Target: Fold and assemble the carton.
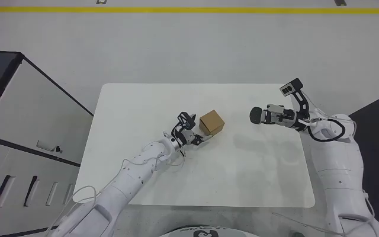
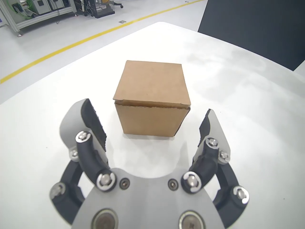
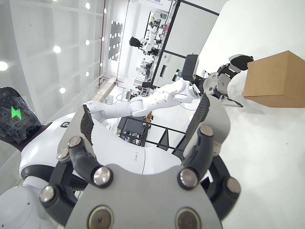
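Top view first: the white desk (image 1: 249, 178) carries one brown carton (image 1: 211, 122), sitting a little right of centre and toward the far half. It's a closed cube, flat on its base, turned so its corners rather than its faces aim at the desk's edges. Being a cube, it has no long axis to call. The top flap is down, with its seam running along the upper edge of the side that faces the left claw. Whatever is inside is hidden.

Now the left claw (image 1: 201, 136): it sits just near-left of the carton, spread wide, wider than that side. Its fingertips are short of the cardboard in the left wrist view, and it grips nothing.

Over on the right, well apart from the carton, the right claw (image 1: 256, 115) points left. It's spread wide too, with nothing between its pads.
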Robot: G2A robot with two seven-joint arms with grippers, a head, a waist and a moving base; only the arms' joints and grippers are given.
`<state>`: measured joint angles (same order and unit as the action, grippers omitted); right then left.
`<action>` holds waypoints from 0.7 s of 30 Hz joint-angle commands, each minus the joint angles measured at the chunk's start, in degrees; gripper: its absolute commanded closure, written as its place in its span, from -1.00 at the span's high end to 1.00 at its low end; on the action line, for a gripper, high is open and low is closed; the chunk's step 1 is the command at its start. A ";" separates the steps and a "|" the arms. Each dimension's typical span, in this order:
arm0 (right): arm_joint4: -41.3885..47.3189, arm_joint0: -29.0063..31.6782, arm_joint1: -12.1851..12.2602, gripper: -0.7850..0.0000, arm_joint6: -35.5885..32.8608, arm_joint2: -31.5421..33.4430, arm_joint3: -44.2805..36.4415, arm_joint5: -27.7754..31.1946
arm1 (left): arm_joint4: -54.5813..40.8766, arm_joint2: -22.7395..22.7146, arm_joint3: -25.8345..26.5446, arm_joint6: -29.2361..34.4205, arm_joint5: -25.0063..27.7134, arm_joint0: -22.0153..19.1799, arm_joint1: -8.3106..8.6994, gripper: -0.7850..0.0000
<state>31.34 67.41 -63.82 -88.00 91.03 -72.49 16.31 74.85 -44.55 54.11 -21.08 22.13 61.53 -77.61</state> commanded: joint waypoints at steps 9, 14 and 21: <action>0.00 0.00 0.00 1.00 0.00 0.00 0.00 0.00 | -0.42 3.39 -6.74 -2.86 1.14 -3.58 -2.69 1.00; 0.00 0.00 0.00 1.00 0.00 0.00 0.00 0.00 | -1.60 4.25 -9.57 -3.14 1.13 -4.86 -3.93 1.00; 0.00 0.00 0.00 1.00 0.00 0.00 0.00 0.00 | -2.32 5.27 -13.28 -4.45 1.58 -6.08 -5.38 1.00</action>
<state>31.34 67.41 -63.82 -88.00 91.03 -72.49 16.31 72.67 -39.39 41.44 -25.32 23.63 55.62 -82.79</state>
